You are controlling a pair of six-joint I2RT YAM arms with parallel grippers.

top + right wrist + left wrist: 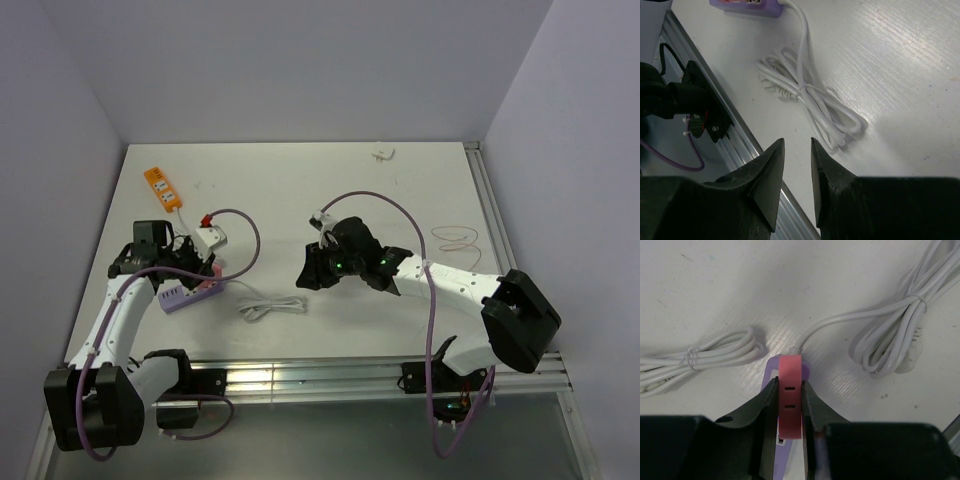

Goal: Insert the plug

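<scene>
Left gripper (pixel 789 384) clenches the plug (pixel 790 405) on edge over the lilac power strip (pixel 771 369) at the table's near left. The plug's long axis lies along the strip, and its prongs are hidden. Further right, the right gripper (pixel 796 145) hangs empty, jaws slightly parted, above a coiled white cord (pixel 815 107).

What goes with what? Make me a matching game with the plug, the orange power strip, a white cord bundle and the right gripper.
1 plug
2 orange power strip
3 white cord bundle
4 right gripper

A jaws apart, empty
B near the table far left corner
C between the jaws of the left gripper
D tied up, lying flat

Pairs: 1-C, 2-B, 3-D, 4-A
</scene>
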